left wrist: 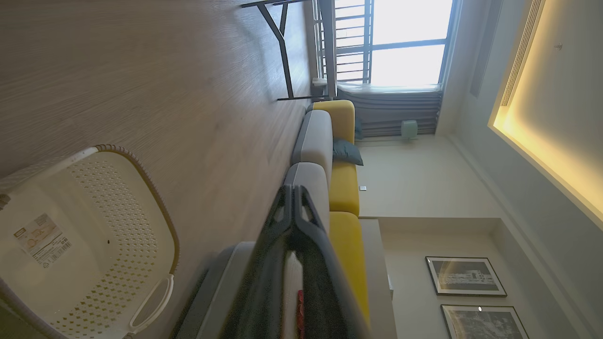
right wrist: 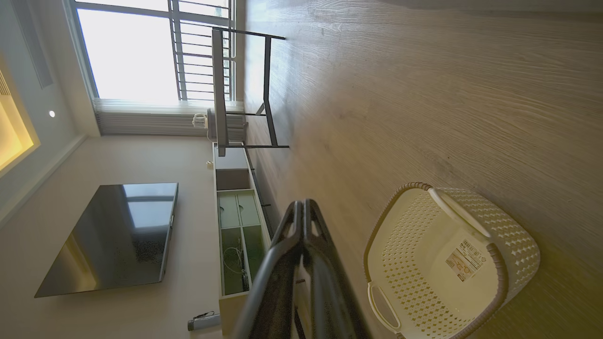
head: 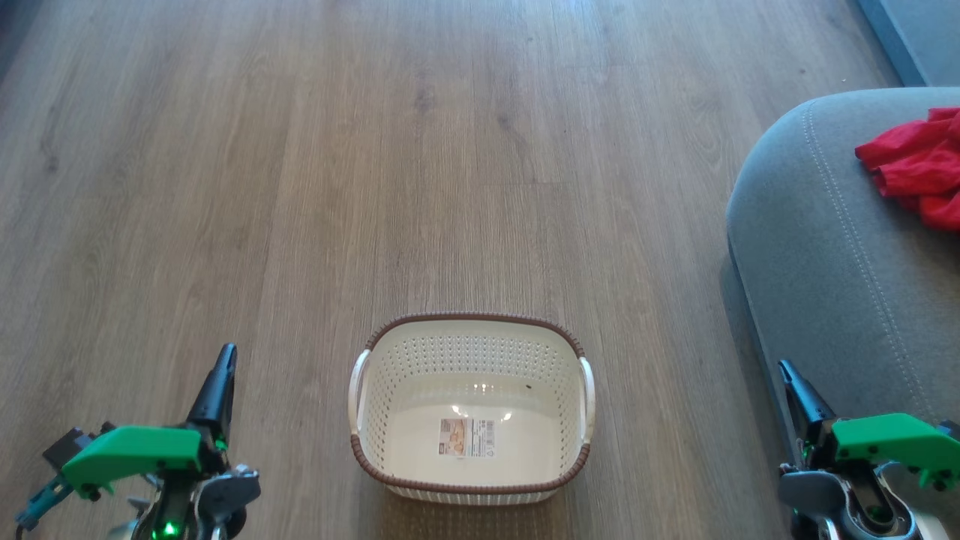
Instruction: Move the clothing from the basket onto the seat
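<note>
The cream basket (head: 390, 367) with a brown rim stands on the wooden floor, with nothing but a label sticker (head: 466, 437) on its bottom. Red clothing (head: 919, 169) lies bunched on the grey seat (head: 825, 240) at the right edge. My left gripper (head: 223, 360) is low at the left, shut, with nothing in it. My right gripper (head: 787, 371) is low at the right beside the seat's front edge, shut and holding nothing. The left wrist view shows the basket (left wrist: 155, 221) and the touching fingertips (left wrist: 285, 197). In the right wrist view the basket (right wrist: 513, 235) lies right of the shut fingertips (right wrist: 314, 209).
Bare wooden floor (head: 375, 150) spreads ahead and to the left. The grey and yellow sofa (left wrist: 315, 141) runs along one side. A dark-framed table (right wrist: 245, 89), a low TV cabinet (right wrist: 238, 221) and a wall television (right wrist: 113, 235) stand at the far side.
</note>
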